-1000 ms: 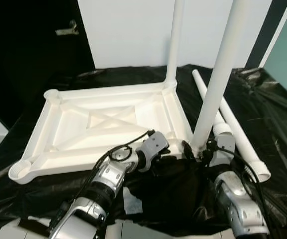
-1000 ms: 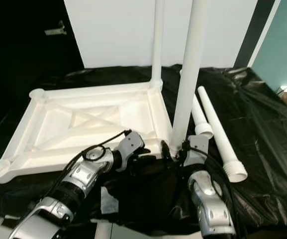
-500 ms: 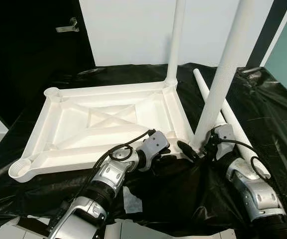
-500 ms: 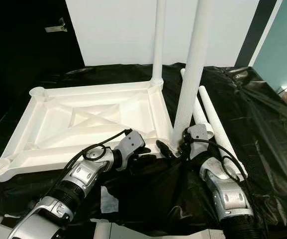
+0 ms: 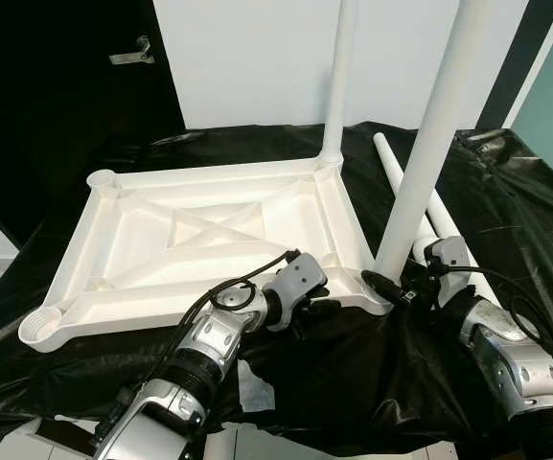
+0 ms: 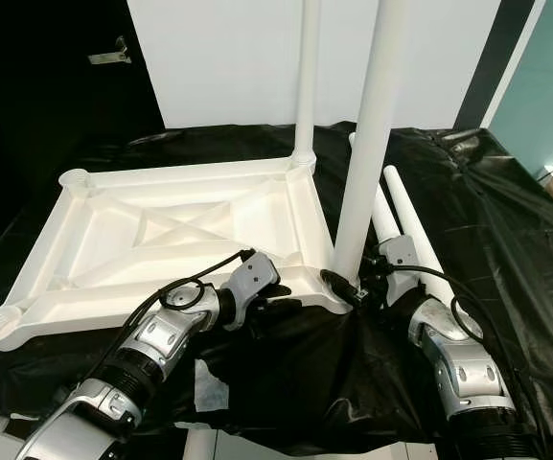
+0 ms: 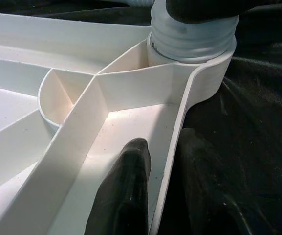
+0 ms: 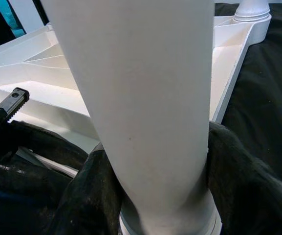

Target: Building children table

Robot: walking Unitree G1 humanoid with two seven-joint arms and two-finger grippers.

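Note:
The white table top (image 5: 113,240) lies upside down on a black plastic sheet. One white leg (image 5: 338,86) stands in its far right corner socket. A second leg (image 5: 429,153) stands in the near right corner socket. My right gripper (image 5: 391,286) is shut on the base of this near leg, with the black fingers (image 8: 233,166) on both sides of the leg (image 8: 145,98). My left gripper (image 5: 319,305) is shut on the top's near rim (image 7: 180,112), one finger (image 7: 126,191) inside and one outside.
Two more white legs (image 6: 415,230) lie side by side on the sheet to the right of the top. The two left corner sockets (image 5: 102,179) stand open. The sheet's front edge runs just under my arms. A black door and a white wall stand behind.
My right arm has swung out to the right around the near leg. The leg leaned right half a second ago and still does. The left gripper has kept its hold.

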